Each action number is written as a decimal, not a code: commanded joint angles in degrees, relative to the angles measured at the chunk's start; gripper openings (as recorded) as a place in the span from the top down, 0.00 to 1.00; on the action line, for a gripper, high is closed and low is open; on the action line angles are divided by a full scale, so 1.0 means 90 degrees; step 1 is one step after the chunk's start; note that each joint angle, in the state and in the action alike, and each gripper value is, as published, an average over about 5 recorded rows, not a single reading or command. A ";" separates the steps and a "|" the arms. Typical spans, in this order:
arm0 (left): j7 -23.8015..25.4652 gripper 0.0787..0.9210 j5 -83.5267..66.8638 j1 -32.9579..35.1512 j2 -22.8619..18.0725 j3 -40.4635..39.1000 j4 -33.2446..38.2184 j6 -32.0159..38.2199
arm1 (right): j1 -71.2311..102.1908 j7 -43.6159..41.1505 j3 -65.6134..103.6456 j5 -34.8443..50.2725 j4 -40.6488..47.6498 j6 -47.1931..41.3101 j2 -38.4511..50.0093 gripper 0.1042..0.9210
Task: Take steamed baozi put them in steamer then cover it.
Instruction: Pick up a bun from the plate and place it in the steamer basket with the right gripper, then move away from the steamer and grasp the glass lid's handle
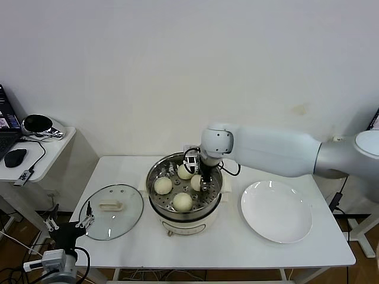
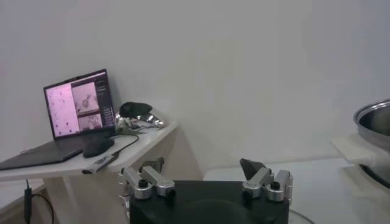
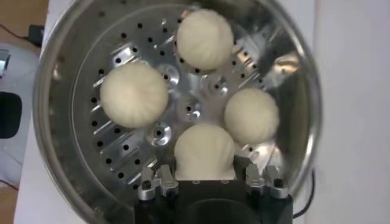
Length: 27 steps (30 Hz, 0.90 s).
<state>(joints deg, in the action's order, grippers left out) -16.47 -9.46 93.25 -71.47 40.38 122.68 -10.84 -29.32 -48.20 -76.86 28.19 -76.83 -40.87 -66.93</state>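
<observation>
The steamer [image 1: 155, 204] stands mid-table, its perforated tray [image 3: 122, 152] holding four cream-white baozi. My right gripper [image 1: 204, 176] reaches down into the pot at its right side. In the right wrist view the right gripper [image 3: 204, 173] is shut on one baozi [image 3: 204, 149], which rests on the tray. The other three baozi [image 3: 133, 94], [image 3: 205, 38], [image 3: 251, 115] lie free around it. The glass cover [image 1: 111, 211] lies flat on the table left of the steamer. My left gripper [image 1: 68, 228] is open and empty, held up off the table's front left corner.
A white plate [image 1: 276, 211] lies bare to the right of the steamer. A side table [image 1: 35, 148] with a laptop [image 2: 76, 112], mouse and cables stands at the far left. The steamer's edge shows in the left wrist view [image 2: 375, 122].
</observation>
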 commanded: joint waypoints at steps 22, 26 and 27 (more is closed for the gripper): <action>0.0058 0.12 0.0015 -0.0006 0.0032 0.0028 0.0058 -0.0018 | 0.0318 0.0317 0.1668 -0.0038 -0.1580 0.0380 0.2162 0.12; 0.0078 0.12 0.0022 0.0006 0.0024 0.0024 0.0029 -0.0004 | 0.1326 0.2027 0.2487 0.0528 -0.2427 0.1220 0.3301 0.12; 0.0081 0.12 0.0026 0.0012 0.0017 0.0021 0.0020 0.0002 | 0.1821 0.2478 0.2869 0.0581 -0.2633 0.1444 0.3604 0.12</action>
<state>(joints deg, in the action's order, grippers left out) -15.82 -9.28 93.27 -71.25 40.62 123.06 -10.92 -25.12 -43.74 -64.88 27.53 -87.60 -37.36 -51.91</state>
